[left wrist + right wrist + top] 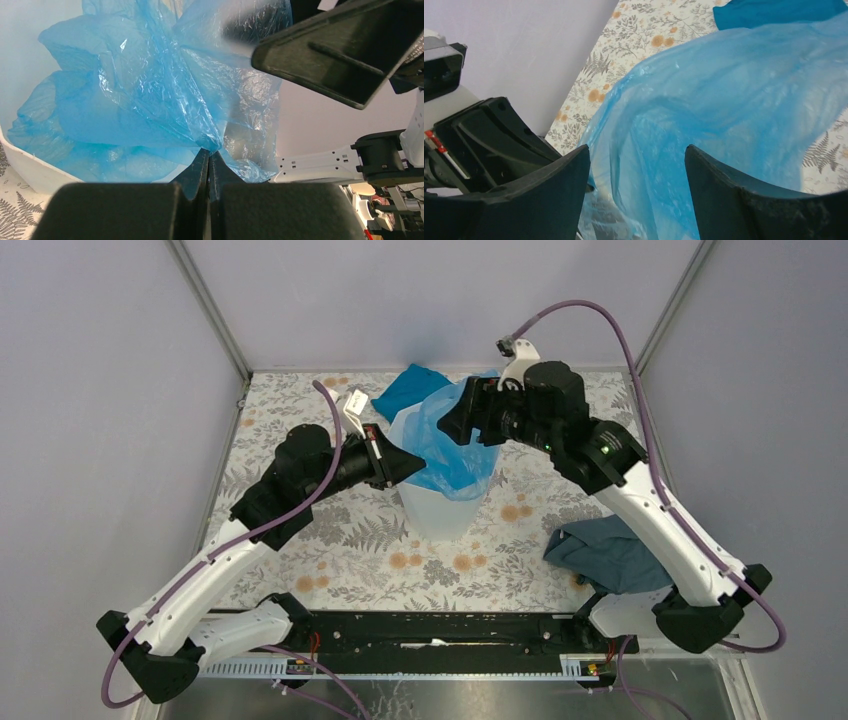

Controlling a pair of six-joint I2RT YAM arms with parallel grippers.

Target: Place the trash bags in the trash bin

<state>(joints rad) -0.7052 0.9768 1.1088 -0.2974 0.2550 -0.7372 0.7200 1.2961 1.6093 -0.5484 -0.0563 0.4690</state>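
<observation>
The translucent white trash bin (442, 512) stands mid-table. The thin light-blue trash bag (455, 455) sits in its mouth and billows above the rim. My left gripper (418, 466) is at the bin's left rim and is shut on a bunched fold of the bag (150, 95); the film pinches to a point at the fingertips (199, 161). My right gripper (450, 425) hovers over the bin's far rim, jaws wide apart, with the bag (734, 110) spread below and between them, not gripped. The bin's white rim (35, 172) shows at lower left in the left wrist view.
A teal-blue folded cloth (408, 388) lies behind the bin; its corner shows in the right wrist view (774, 12). A dull grey-blue cloth (605, 555) lies at the front right beside the right arm. The floral tabletop (330, 550) is fenced by side walls.
</observation>
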